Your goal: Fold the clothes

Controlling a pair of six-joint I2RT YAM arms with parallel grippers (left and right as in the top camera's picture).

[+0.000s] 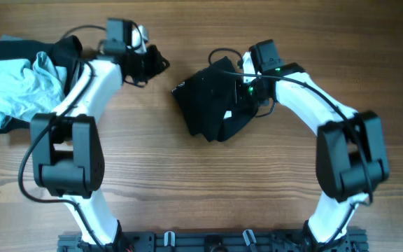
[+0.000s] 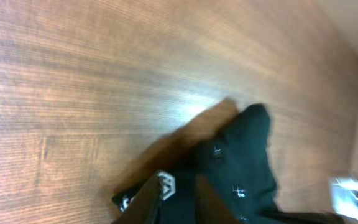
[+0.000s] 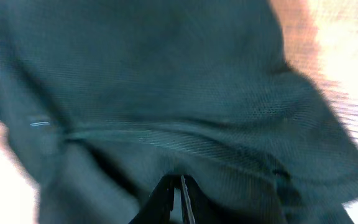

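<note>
The black T-shirt (image 1: 212,105) lies bunched and partly folded at the table's middle. It also shows in the left wrist view (image 2: 244,162), with small white print on it. In the right wrist view it fills the frame (image 3: 166,81). My right gripper (image 1: 247,92) sits over the shirt's right side, and its fingers (image 3: 178,182) are pinched on a raised fold of the black fabric. My left gripper (image 1: 152,63) hangs above bare wood up and to the left of the shirt, apart from it. Its fingers (image 2: 180,185) are spread, with nothing between them.
A pile of other clothes, a pale blue-grey garment (image 1: 16,87) on top of black ones (image 1: 65,52), lies at the table's far left beside the left arm. Both arm bases stand at the front edge. Bare wood (image 1: 208,189) lies in front of the shirt.
</note>
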